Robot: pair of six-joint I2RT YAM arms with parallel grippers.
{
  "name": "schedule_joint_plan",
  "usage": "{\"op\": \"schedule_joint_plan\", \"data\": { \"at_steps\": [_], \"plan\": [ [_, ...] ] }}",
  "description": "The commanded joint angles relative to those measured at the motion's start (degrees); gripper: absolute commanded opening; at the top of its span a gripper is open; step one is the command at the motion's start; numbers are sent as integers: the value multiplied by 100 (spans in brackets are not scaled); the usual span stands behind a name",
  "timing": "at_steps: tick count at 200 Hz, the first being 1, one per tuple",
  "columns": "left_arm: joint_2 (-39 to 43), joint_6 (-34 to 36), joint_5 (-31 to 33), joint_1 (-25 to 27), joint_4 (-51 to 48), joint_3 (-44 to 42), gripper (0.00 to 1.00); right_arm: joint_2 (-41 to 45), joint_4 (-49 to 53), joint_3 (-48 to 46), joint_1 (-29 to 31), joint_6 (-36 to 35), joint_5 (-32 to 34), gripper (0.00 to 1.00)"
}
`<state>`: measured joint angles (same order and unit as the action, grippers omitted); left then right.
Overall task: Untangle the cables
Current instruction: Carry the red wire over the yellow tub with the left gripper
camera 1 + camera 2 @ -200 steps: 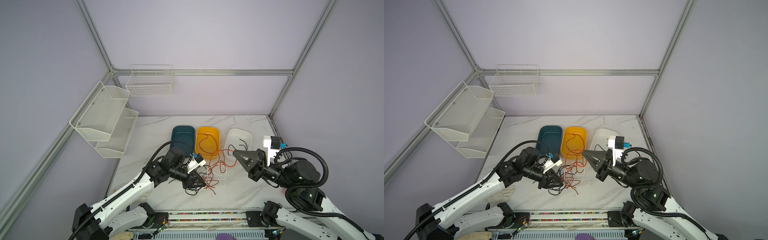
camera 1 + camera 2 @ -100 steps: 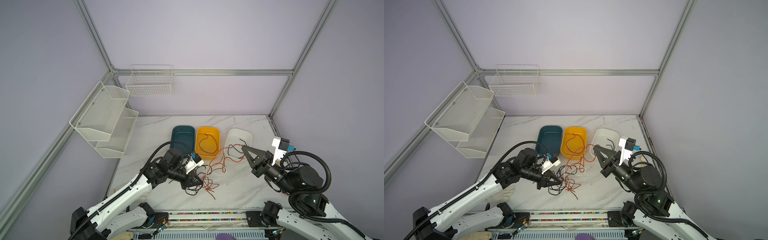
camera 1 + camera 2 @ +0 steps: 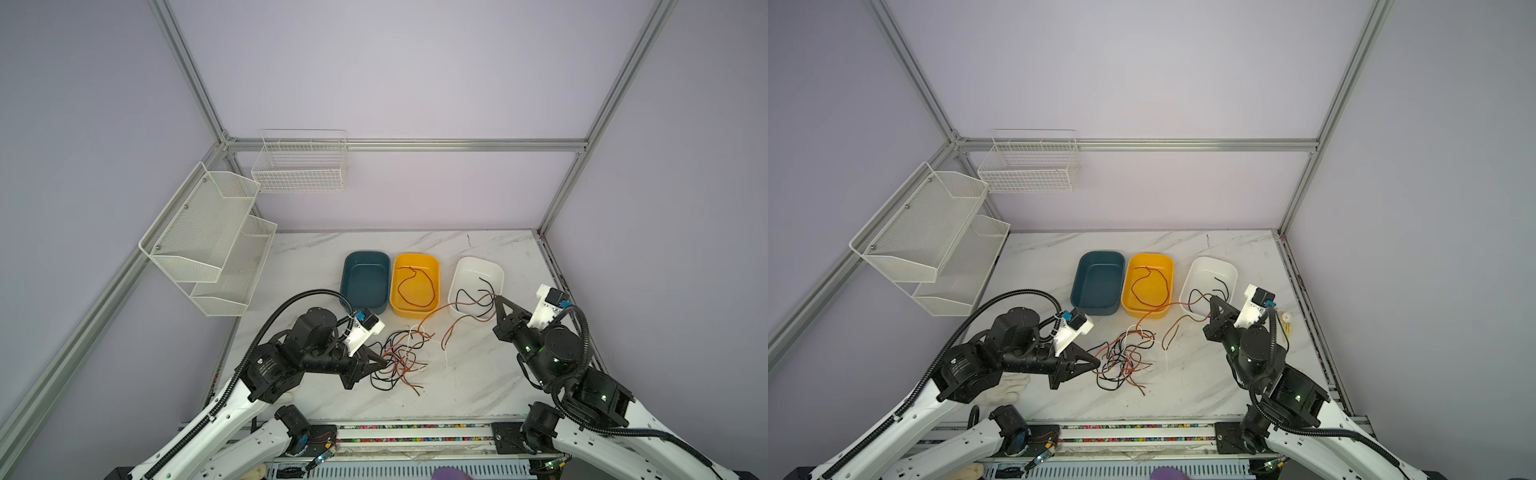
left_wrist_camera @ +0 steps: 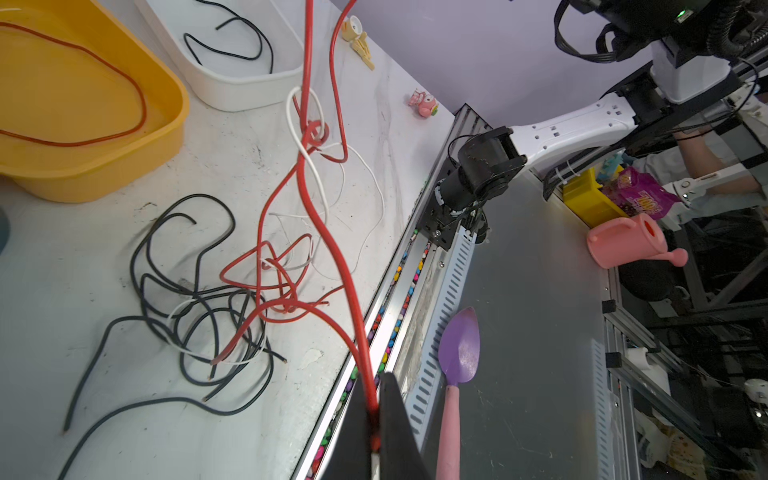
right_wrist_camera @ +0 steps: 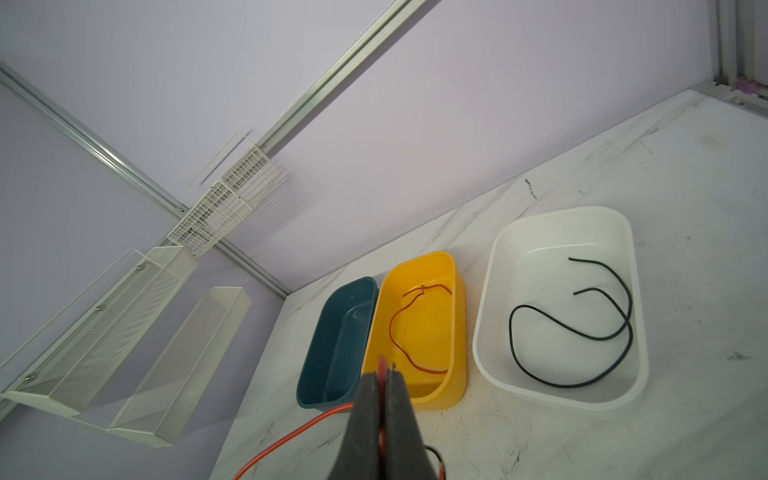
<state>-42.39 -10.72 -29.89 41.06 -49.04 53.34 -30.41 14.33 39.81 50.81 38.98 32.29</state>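
Cables (image 3: 399, 359) in black, red-orange and white lie tangled on the marble tabletop (image 3: 316, 266), near its front edge and left of centre. Three tubs stand in a row just beyond. The teal tub (image 3: 363, 282) is empty, the yellow tub (image 3: 415, 286) holds one red-orange cable (image 5: 390, 328), and the white tub (image 3: 473, 270) holds one black cable (image 5: 510, 332).

The step in hand appears to be drawing a red-orange strand (image 4: 345, 282) out of the tangle. The left gripper (image 4: 374, 415), raised at the tangle's left side, is clamped on this strand. The right gripper (image 5: 384, 374), raised over the white tub's near rim, is likewise closed on red-orange wire. Whether both hold the same cable cannot be told.

A red-and-white knot (image 4: 311, 133) lies along the strand, so the next pull probably calls for slow separation that loosens this loop and does not cinch it.

Open room:
- Bare marble lies right of the tangle and beyond the tubs.
- The front rail is near.
- A yellow toy (image 4: 359, 39) and a pink toy (image 4: 424, 104) sit by the right edge.
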Motion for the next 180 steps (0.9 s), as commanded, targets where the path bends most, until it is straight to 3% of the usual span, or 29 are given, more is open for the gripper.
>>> {"op": "schedule_joint_plan", "data": {
  "at_steps": [1,61,131,144,180],
  "plan": [
    [262,122,699,27,-515,798,0,-142,259,-93,17,545,436,0],
    [756,194,2832,29,-1134,1747,0,-243,360,-450,-322,909,261,0],
    [922,-472,4498,28,-737,2253,0,-553,300,-776,-1002,915,-715,0],
    [1000,-563,4513,23,-520,2294,0,-602,181,-880,-1011,920,-885,0],
    [936,-643,3818,30,182,2311,0,-775,-90,-1042,-1014,887,-1129,0]
  ]
}}
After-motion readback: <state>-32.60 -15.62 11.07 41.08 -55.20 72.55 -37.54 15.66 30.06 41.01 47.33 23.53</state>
